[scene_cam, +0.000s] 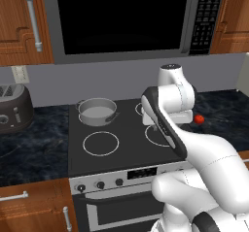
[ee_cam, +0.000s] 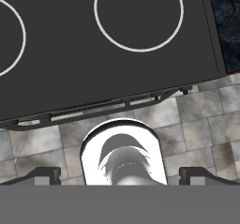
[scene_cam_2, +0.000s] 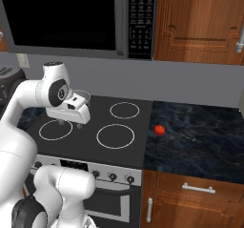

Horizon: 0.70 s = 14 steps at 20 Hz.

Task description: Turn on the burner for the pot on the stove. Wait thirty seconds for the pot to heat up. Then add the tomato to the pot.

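The small round pot sat on the back left ring of the stove, a shallow grey metal vessel with two short side handles and a pale grey inside; in the right base view only a bit of its rim showed behind the robot's hand. The stove was a black glass cooktop marked with four thin white rings, above a silver front panel carrying small black knobs and an oven door below. The tomato, a tiny smooth bright red ball far smaller than the pot, lay on the dark speckled desk just right of the cooktop's edge, well apart from the pot, with nothing touching it. The gripper hung above the floor just in front of the stove, pointing down, its two dark fingertips standing wide apart with nothing between them; past them the hand view showed the stove's front edge and a tiled floor. A black microwave was mounted above the stove, and a dark rounded toaster stood on the desk to the left.
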Tool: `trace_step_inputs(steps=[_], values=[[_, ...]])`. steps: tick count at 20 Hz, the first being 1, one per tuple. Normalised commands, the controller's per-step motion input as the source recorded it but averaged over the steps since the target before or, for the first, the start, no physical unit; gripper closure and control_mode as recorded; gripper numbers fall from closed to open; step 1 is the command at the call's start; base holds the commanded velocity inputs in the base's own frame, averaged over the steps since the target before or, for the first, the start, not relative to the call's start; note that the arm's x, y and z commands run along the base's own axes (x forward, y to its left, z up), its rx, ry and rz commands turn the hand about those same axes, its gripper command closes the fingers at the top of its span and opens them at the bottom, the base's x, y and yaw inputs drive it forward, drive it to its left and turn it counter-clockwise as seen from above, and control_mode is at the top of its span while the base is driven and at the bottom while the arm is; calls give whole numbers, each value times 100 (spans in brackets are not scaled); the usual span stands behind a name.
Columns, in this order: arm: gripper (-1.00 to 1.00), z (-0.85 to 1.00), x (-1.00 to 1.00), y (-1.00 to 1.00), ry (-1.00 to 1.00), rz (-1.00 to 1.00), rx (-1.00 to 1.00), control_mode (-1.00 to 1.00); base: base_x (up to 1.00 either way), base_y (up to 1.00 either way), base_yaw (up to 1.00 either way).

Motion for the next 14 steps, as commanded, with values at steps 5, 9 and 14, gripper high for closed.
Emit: trace_step_inputs(steps=[5,9,14], values=[[-100,0,0,0,0,0,0,-100,0,0,0],[-100,0,0,0,0,0,0,-100,0,0,0],[-100,0,0,0,0,0,0,-100,0,0,0]])
